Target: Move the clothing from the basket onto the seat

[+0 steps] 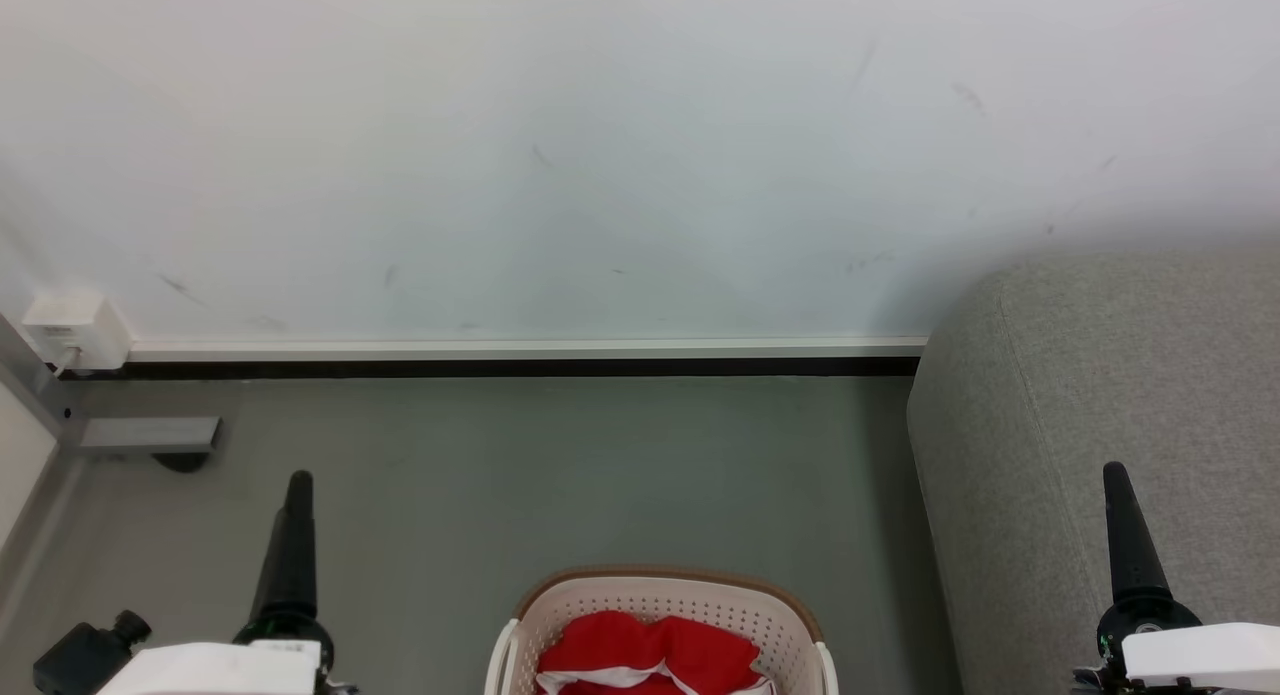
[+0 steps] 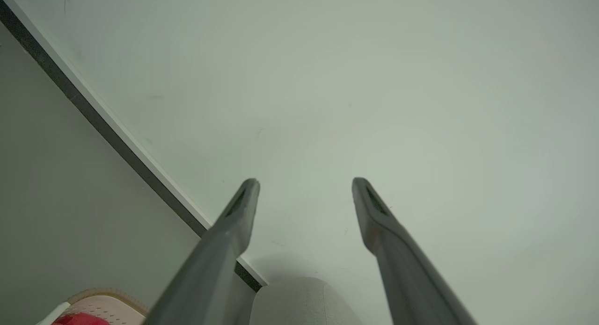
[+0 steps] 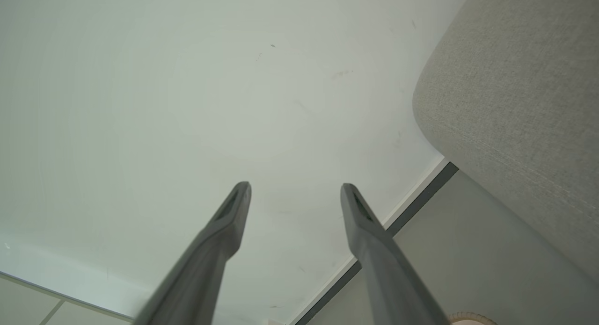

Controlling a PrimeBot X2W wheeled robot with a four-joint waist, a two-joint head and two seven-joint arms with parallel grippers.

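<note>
Setting: a scuffed off-white wall [image 1: 600, 155] takes up the upper half of the head view. It meets a smooth grey-green floor [image 1: 550, 475] at a white skirting strip [image 1: 500, 349] with a black band beneath it.

Left gripper [image 1: 298, 487]: at the lower left of the head view, seen edge-on, pointing up the frame. In the left wrist view its long dark fingers [image 2: 231, 227] stand well apart with nothing between them, aimed at the wall.

Right gripper [image 1: 1115, 480]: at the lower right of the head view. In the right wrist view its fingers [image 3: 227, 222] are likewise spread and empty.

Task items: the soft bright red, white-trimmed clothing [image 1: 640, 643] lies inside the oval cream-white perforated plastic basket [image 1: 660, 579] with a brown rim, which stands on the floor at bottom centre. It sits between the two grippers, lower in the frame than their fingertips and clear of both. The large light grey fabric-upholstered seat [image 1: 1100, 375] fills the right side, its rounded corner towards the wall. The right gripper overlaps it in the frame, and the basket stands near the seat's left edge with floor between them.

Markings: the small white wall-mounted box [image 1: 75, 327] at the left edge carries a label too small to read.
</note>
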